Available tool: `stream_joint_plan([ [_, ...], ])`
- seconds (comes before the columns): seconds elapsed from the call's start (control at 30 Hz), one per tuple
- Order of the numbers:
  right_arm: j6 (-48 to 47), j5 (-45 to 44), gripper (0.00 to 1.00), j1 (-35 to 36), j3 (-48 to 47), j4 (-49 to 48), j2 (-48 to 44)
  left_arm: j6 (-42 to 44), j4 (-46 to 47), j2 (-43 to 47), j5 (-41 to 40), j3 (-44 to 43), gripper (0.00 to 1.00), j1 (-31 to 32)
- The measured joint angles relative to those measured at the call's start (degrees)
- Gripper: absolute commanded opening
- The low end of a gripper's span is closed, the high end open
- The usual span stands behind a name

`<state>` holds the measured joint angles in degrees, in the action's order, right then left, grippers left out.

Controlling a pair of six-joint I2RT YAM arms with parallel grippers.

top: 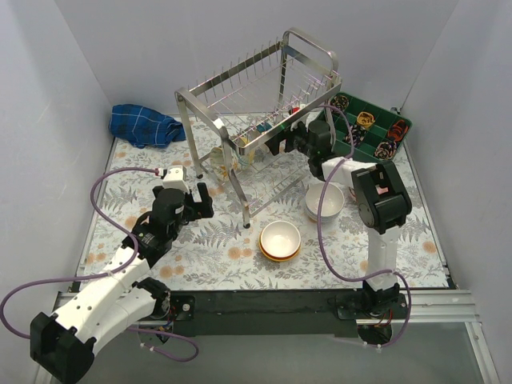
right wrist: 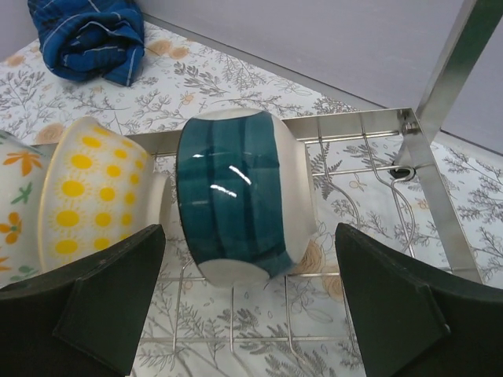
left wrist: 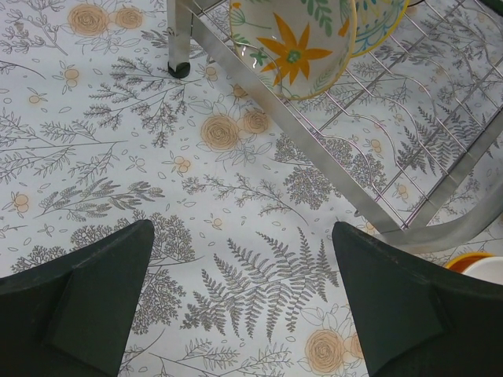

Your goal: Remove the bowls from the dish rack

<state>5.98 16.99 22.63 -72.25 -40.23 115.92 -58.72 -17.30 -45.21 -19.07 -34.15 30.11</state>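
The steel dish rack stands at the back centre. On its lower tier a teal-and-white bowl stands on edge. Beside it are a yellow-dotted bowl and a bowl with orange flowers. My right gripper reaches into that tier, open, with the teal bowl just ahead of its fingers and nothing gripped. My left gripper is open over the floral tablecloth in front of the rack, left of it. On the table sit a white bowl inside an orange bowl and another white bowl.
A green divided tray with small items sits at the back right. A folded blue cloth lies at the back left. The rack's front leg stands near the left gripper. Grey walls close in the table on three sides.
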Motion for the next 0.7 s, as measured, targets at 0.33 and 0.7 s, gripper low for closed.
stream_joint_plan([
  [0.33, -0.4, 3.3, 0.95, 0.0, -7.4, -0.2, 8.3, 0.5, 0.7, -1.2, 0.4, 0.0, 0.98, 0.0],
  [0.7, -0.5, 7.0, 0.82, 0.0, -11.5, 0.2, 11.6, 0.9, 1.1, -1.2, 2.0, 0.0, 0.98, 0.0],
])
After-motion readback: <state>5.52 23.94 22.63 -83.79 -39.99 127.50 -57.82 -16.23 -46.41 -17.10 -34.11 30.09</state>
